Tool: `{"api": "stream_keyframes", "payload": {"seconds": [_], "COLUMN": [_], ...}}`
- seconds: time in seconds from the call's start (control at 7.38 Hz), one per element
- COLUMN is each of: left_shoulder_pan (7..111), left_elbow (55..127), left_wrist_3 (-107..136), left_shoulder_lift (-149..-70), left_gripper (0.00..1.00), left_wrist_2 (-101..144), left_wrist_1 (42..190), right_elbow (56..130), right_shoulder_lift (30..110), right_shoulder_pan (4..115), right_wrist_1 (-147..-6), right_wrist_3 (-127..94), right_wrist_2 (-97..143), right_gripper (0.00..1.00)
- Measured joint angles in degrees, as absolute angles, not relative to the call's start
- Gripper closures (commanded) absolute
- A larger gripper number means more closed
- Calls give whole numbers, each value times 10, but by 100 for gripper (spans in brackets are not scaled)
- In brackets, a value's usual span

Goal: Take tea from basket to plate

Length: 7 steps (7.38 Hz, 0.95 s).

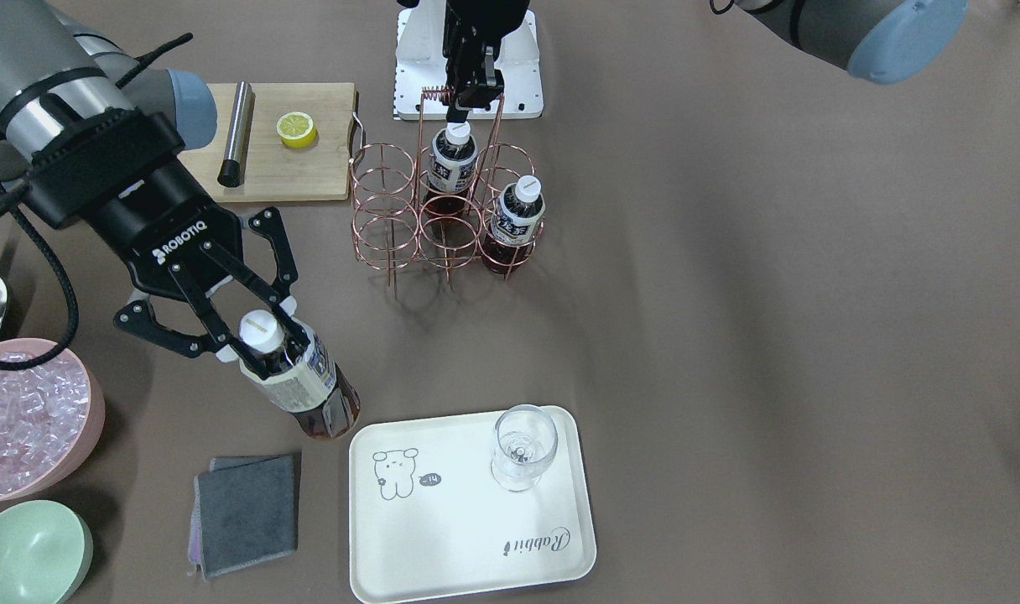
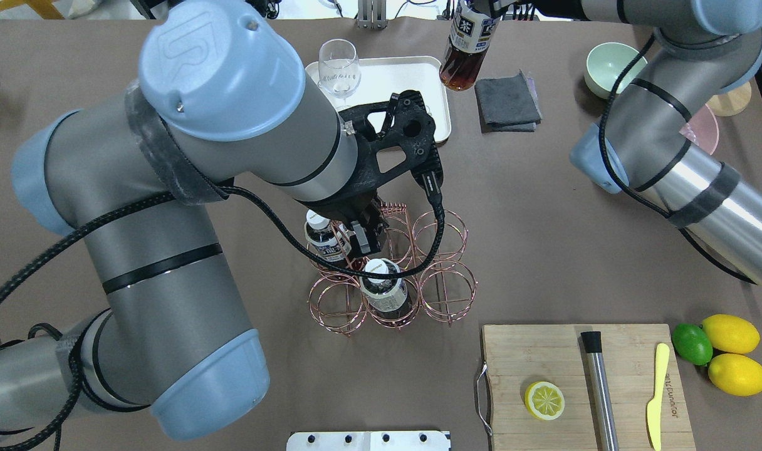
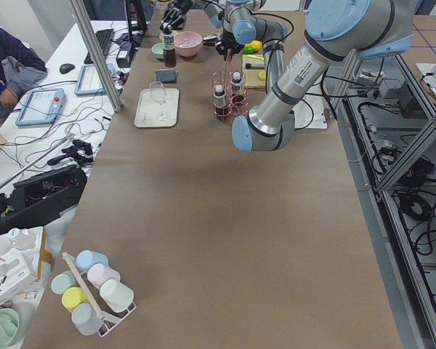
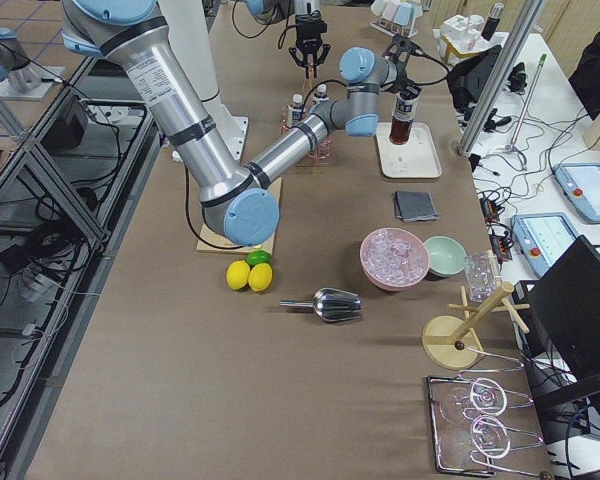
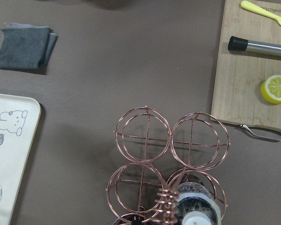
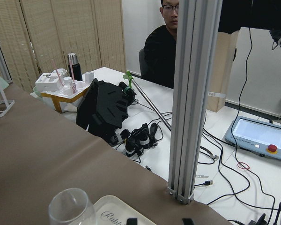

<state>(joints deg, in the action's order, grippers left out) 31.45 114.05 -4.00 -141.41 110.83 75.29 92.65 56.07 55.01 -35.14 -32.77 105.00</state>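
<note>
My right gripper (image 1: pixel 267 340) is shut on a tea bottle (image 1: pixel 304 386) just below its white cap and holds it tilted above the table, beside the corner of the cream plate (image 1: pixel 443 537); the bottle also shows in the overhead view (image 2: pixel 462 47). Two more tea bottles (image 1: pixel 451 164) (image 1: pixel 517 214) stand in the copper wire basket (image 1: pixel 384 218). My left gripper (image 1: pixel 468 96) is shut on the coiled top of the basket's handle. A stemmed clear glass (image 1: pixel 523 445) stands on the plate.
A grey folded cloth (image 1: pixel 246 512) lies next to the plate. A wooden cutting board (image 1: pixel 309 159) holds a lemon half and a metal rod. A pink bowl of ice (image 1: pixel 23 419) and a mint-green bowl (image 1: pixel 28 554) stand beyond the cloth.
</note>
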Motion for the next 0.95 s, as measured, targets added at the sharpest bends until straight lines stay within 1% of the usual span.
{"api": "stream_keyframes", "payload": {"seconds": [0.27,0.41,0.68,0.95], "left_shoulder_pan": [315,315,316,335], "left_elbow": [1139,1139,1138,1140], "left_wrist_3": [-40,-40,-41,-52], "left_shoulder_lift": [-1414,-1414,-1415,-1418], "left_gripper": [100,100,100,100], "left_wrist_2": [1108,1108,1108,1111], "left_wrist_1": [753,753,752,740], "right_elbow": [829,794,752,729], "right_shoulder_lift": [506,488,475,468], "right_shoulder_pan": [549,548,531,504], "right_wrist_1": [-317,-311,-282,-258], "right_wrist_3": [-336,-338,-338,-344], "right_wrist_2": [1031,1027,1005,961], "right_gripper": [100,100,100,100]}}
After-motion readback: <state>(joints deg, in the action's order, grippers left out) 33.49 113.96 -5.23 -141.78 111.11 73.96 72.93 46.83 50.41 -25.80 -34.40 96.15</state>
